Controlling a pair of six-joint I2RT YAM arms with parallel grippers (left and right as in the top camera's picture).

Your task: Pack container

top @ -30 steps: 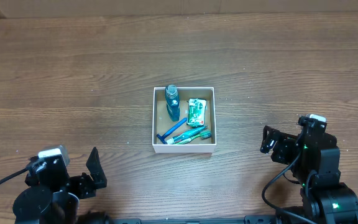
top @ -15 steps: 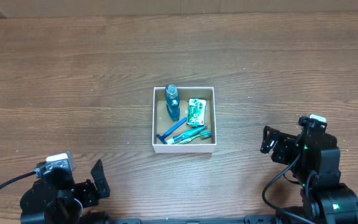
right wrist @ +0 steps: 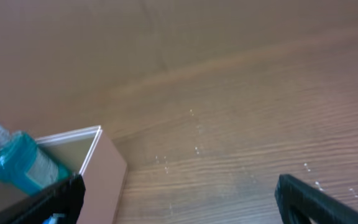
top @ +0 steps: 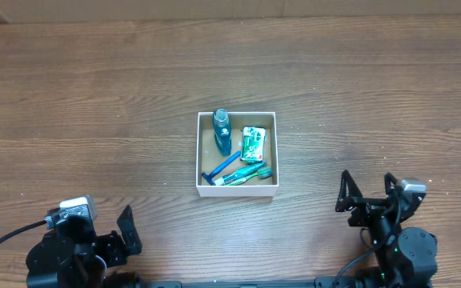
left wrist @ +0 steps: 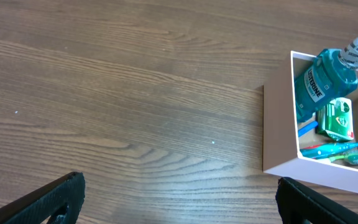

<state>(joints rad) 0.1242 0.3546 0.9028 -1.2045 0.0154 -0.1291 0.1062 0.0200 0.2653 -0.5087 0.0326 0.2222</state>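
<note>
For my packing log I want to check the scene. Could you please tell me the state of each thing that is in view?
container: open-topped, holding toiletries
mouthwash bottle: in the container, capped
blue razor: lying in the container
green packet: lying in the container
toothbrush: lying in the container
left gripper: open, empty
right gripper: open, empty

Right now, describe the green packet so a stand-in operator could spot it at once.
Find the white-walled container at the middle of the wooden table. In its upper right corner in the overhead view, beside the blue mouthwash bottle, lies the green packet. It is the only flat, squarish item there.
</note>
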